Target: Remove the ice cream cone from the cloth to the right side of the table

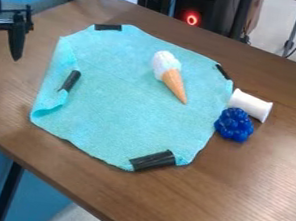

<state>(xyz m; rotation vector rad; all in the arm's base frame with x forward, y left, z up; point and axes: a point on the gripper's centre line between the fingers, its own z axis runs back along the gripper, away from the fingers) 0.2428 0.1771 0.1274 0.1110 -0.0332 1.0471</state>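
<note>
Black metal-and-plastic gripper (17, 42): left of the turquoise fabric cloth (125, 100); I can't tell how wide it stands.
White-topped, tan ice cream cone (170, 75): lying on the cloth, toward its far right.

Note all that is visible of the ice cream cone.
The ice cream cone has a pale, whitish, rounded top and a tapering tan cone ending in a point. It looks like a toy. It lies on its side on the blue cloth, in the cloth's upper right part, its tip toward the camera and slightly right. Only the cloth touches it.
</note>
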